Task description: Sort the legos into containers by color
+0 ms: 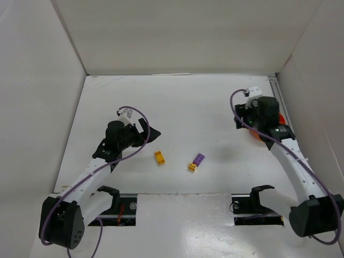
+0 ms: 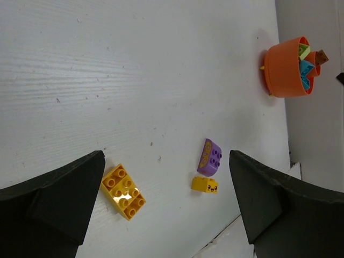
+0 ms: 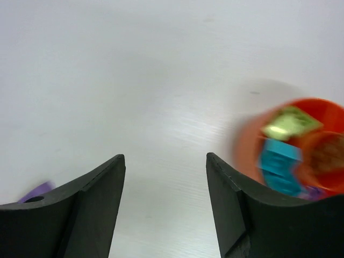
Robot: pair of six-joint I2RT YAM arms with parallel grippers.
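Lying loose at lower centre overhead: yellow-orange plastic brick point(image 1: 159, 157), purple plastic brick point(image 1: 199, 158), tiny yellow plastic brick point(image 1: 192, 167). Likely light, rigid, slick; best pinched across flat sides. Left fingers point(image 2: 64, 199) and right fingers point(image 3: 97, 199) spread, empty.

from above, the orange bowl point(image 1: 280, 119) is mostly covered by the wrist of the right arm point(image 1: 293, 161), only slivers of orange peeking out beside it. in the right wrist view that bowl is smeared with blur and cut by the right edge, so which compartment holds the teal brick point(image 3: 279, 158) i can't tell. a purple brick point(image 3: 38, 189) lies mostly hidden behind a finger of the right claw point(image 3: 165, 157).
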